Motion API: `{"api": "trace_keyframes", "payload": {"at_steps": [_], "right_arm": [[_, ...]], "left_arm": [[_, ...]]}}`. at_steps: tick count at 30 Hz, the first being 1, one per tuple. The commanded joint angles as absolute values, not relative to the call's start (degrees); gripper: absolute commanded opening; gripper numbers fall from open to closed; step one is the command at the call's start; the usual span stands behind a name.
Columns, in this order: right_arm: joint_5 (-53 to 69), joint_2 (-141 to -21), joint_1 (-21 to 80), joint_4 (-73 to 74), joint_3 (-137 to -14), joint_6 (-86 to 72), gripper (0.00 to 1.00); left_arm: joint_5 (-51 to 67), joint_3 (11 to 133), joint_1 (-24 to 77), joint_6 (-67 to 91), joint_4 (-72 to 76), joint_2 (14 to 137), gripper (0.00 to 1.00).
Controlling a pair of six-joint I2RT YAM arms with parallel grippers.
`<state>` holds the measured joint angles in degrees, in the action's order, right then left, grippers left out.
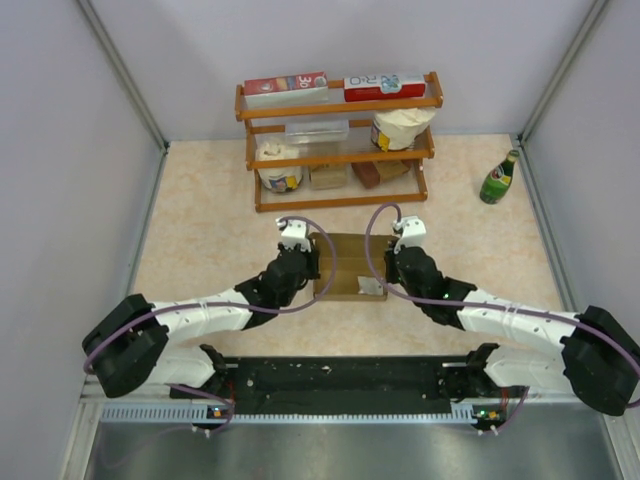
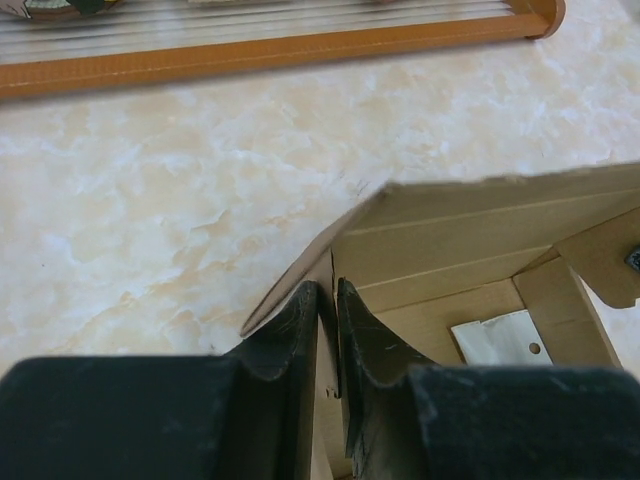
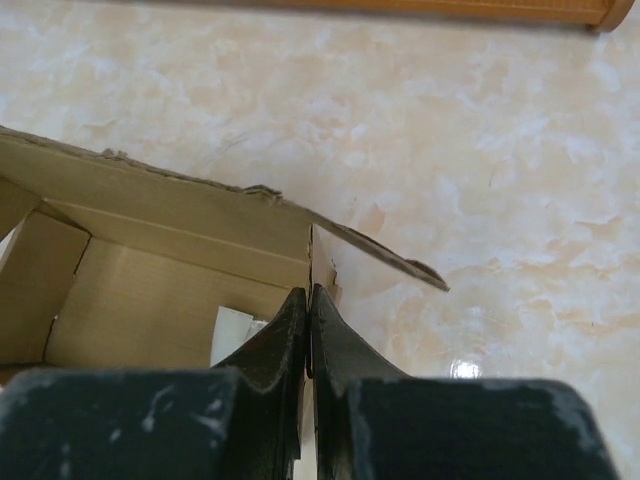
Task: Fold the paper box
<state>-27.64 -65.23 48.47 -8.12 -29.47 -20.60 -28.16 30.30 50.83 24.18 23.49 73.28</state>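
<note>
Both arms reach forward and inward, the left hand (image 1: 317, 264) slightly parted, the right hand (image 1: 388, 269) pinched tight.

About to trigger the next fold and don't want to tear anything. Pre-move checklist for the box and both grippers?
1. Right gripper pinched on the right wall of the box: ok.
2. Left gripper holding the left wall: ok. Its fingers stand slightly apart with the wall between them.
3. Box centred between the two grippers: ok.
4. Top closed: not ok. The box is open and a white slip lies inside.
5. Box apart from the shelf: ok.
6. Bottle upright and off to the right, away from both arms: ok.
</note>
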Motion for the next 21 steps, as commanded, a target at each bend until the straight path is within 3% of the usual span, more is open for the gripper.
{"api": "trace_keyframes", "payload": {"at_steps": [1,21], "right_arm": [[-25.5,-63.3,51.2,-11.8,-27.6,-23.4,0.00],[-29.9,-56.1,56.5,-8.3,-21.0,-27.2,0.00]], "left_arm": [[-25.4,29.1,53.3,27.7,29.0,74.0,0.17],[-33.0,25.0,61.4,32.3,26.6,71.9,0.17]]}}
